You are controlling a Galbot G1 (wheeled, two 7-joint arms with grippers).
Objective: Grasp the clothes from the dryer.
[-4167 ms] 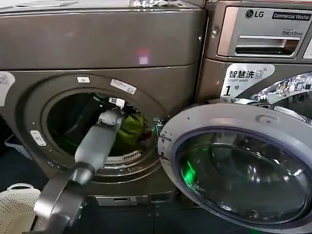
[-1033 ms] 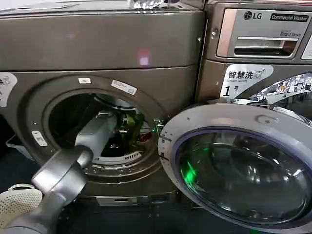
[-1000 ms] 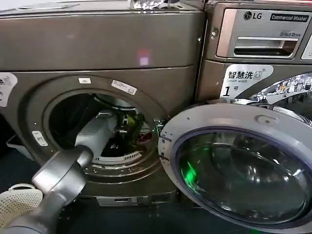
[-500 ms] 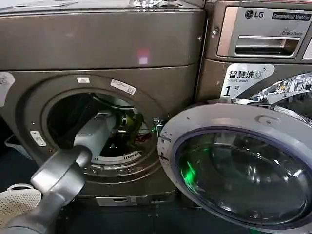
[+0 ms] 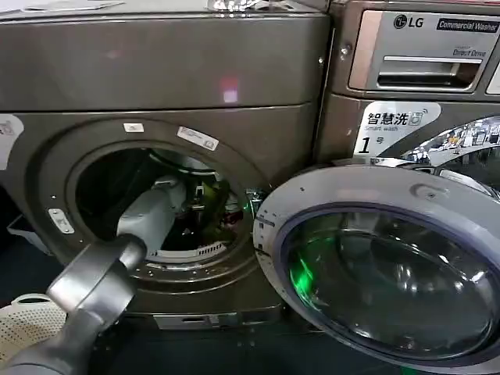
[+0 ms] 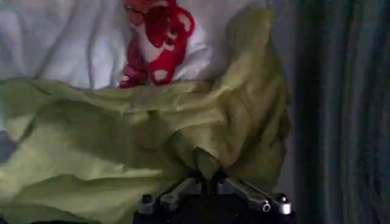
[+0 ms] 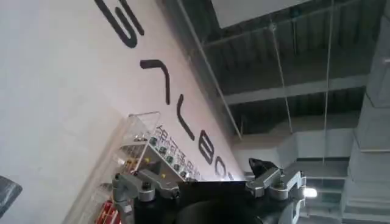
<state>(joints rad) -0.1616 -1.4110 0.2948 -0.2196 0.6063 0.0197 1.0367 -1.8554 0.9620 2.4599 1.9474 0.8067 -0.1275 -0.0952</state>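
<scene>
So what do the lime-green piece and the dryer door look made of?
The lime-green piece looks like thin matte woven fabric: soft folds, pinched in the left end effector. The dryer door seems glass in a glossy, silvery rim, plastic or metal; it shows reflections.

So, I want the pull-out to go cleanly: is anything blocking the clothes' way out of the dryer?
Nothing visible does. The left gripper is shut on a fold of the lime-green clothes inside the dryer. The porthole opening holds just the left arm, and the door is swung wide to the side.
</scene>
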